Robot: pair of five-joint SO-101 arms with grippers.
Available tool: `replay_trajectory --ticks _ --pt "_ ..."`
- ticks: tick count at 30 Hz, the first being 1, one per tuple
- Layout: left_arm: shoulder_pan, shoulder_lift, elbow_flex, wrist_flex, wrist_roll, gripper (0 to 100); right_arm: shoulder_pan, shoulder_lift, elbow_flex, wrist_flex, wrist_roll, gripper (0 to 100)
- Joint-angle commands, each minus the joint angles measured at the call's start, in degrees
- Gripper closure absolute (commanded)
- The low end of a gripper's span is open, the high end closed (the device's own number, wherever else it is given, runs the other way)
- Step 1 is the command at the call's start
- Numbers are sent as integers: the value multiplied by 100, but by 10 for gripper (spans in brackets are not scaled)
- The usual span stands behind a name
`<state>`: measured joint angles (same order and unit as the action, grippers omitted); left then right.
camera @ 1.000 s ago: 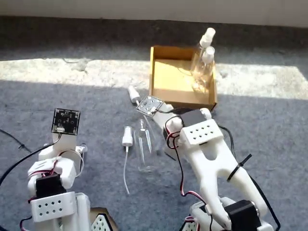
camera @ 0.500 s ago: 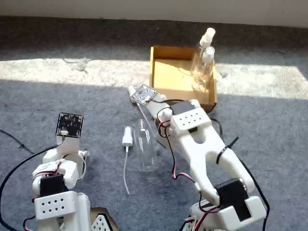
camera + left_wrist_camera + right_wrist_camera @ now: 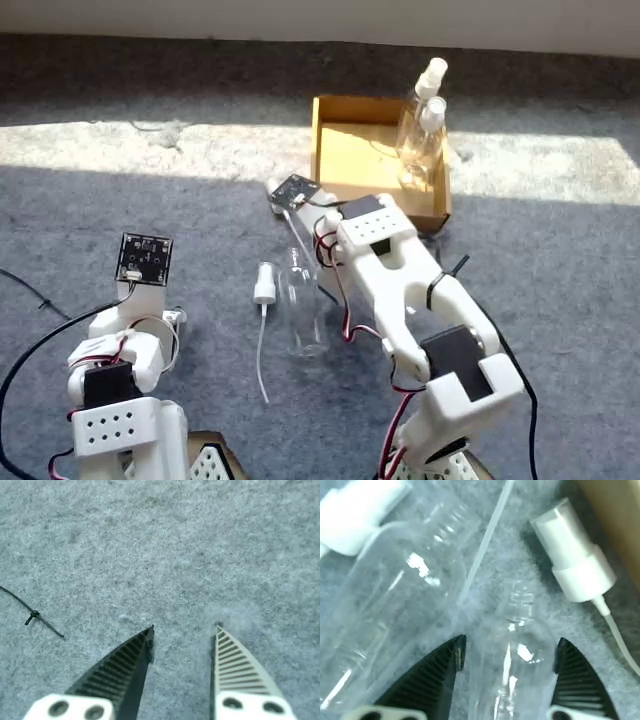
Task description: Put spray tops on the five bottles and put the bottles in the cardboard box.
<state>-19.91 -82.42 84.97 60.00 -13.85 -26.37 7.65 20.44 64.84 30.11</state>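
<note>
My right gripper [image 3: 511, 641] is open, its fingers on either side of a clear uncapped bottle [image 3: 512, 652] lying on the carpet. A second clear bottle [image 3: 400, 590] lies beside it, and is seen from above as a bottle [image 3: 303, 310] left of the right arm [image 3: 385, 255]. A loose spray top [image 3: 575, 565] with its tube lies by the cardboard box [image 3: 620, 510]. Another spray top [image 3: 263, 285] lies left of the bottle. Two capped bottles [image 3: 420, 135] stand in the cardboard box [image 3: 355, 160]. My left gripper [image 3: 184, 628] hangs open over bare carpet.
Grey carpet covers the whole floor. A black cable tie [image 3: 32, 615] lies near the left gripper. The left arm [image 3: 115, 370] stays at the near left, well apart from the bottles. A sunlit strip crosses the carpet level with the box.
The right arm has stretched forward and to the left, towards the box's near left corner, bringing its gripper over the bottle. The left arm shifted slightly early on.
</note>
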Motion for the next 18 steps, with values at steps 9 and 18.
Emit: replay_trajectory --ticks 9,18 --pt "92 -75 22 -114 -44 825 -13 259 -259 -462 -70 883" --pt "127 -57 -66 -114 -35 825 488 -989 92 -321 -404 994"
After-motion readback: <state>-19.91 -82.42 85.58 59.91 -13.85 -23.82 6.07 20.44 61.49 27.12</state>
